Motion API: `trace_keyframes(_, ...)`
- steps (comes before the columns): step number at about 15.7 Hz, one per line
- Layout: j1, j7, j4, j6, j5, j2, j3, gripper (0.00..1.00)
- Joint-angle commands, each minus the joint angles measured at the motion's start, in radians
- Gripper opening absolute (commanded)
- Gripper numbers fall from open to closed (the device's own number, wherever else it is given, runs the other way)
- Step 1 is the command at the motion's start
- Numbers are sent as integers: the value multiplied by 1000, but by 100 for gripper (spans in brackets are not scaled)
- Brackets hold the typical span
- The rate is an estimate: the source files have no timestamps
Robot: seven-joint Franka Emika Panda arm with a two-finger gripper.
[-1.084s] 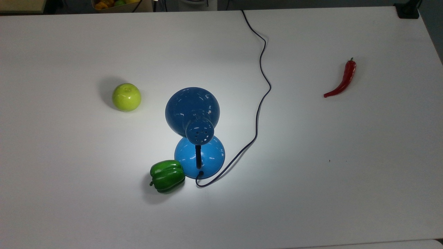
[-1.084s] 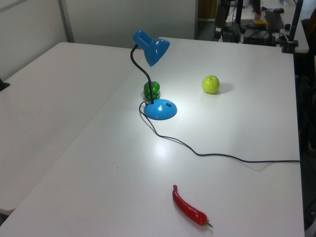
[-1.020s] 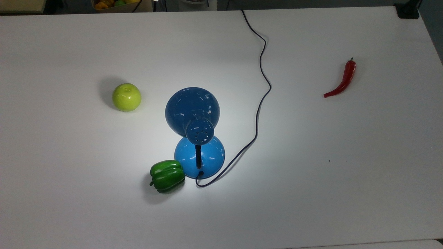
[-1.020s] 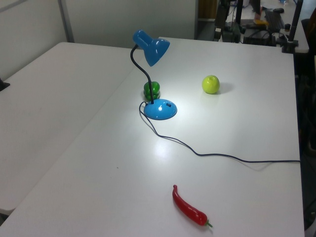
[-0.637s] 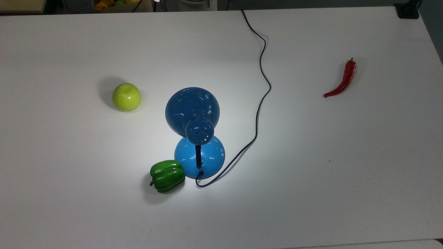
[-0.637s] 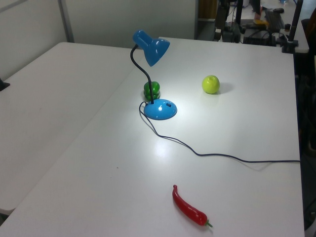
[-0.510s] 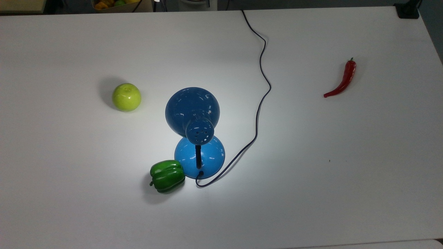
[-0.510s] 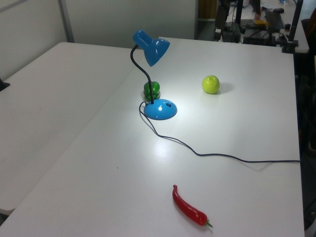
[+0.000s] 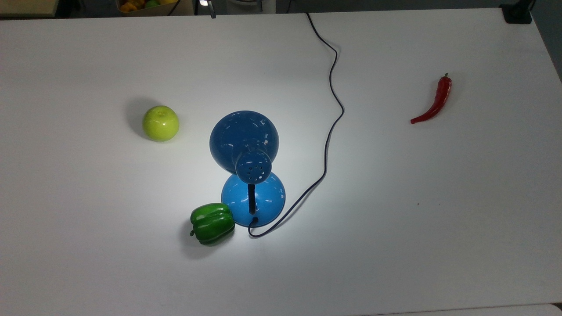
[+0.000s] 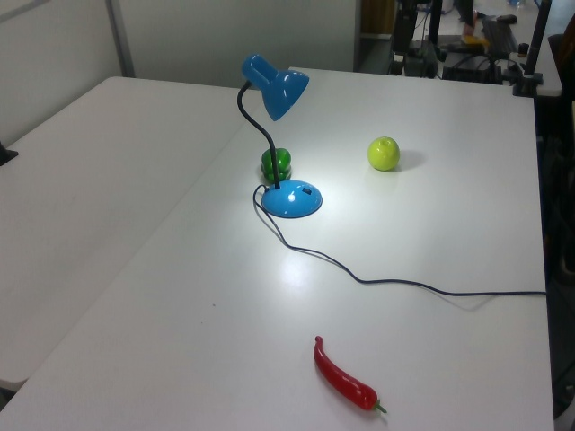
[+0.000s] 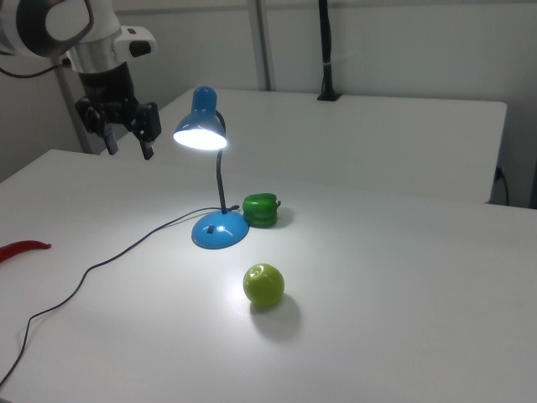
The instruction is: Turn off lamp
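The blue lamp (image 9: 244, 139) stands near the table's middle and is lit, casting a bright pool around its round base (image 9: 268, 198). In the right view its dome shade (image 11: 200, 126) glows over the base (image 11: 220, 231), with the black neck between them. A small dark switch (image 10: 305, 189) sits on the base in the left view. The thin cord (image 9: 332, 87) snakes from the base to the top view's upper edge. My gripper (image 11: 127, 141) hangs open and holds nothing, in the air to the right view's left of the shade, well apart from the lamp.
A green bell pepper (image 9: 212, 223) touches the base on the top view's left. A green apple (image 9: 160, 123) lies further left, and a red chili (image 9: 434, 101) far to the top view's right. The white table (image 9: 439, 219) spreads wide around them.
The lamp, cord and vegetables have not moved. A small part of the gripper has edged into the top view's upper edge.
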Motion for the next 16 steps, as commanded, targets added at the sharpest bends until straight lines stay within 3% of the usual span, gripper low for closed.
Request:
trace_keyframes(1,0,-36,-18,17,-14,-10,4,49)
trace_keyframes(3,0,-36,-21,17,-11,-10,4,29)
trace_keyframes(5,2,-36,-23,16,-8,-10,4,19)
trace_keyframes(7,3,-35,-31,17,-7,-10,7,0)
trace_keyframes(13,3,-36,-55,22,-7,5,23,0)
trace_keyframes(16,8,-22,-102,120,-14,17,30,0)
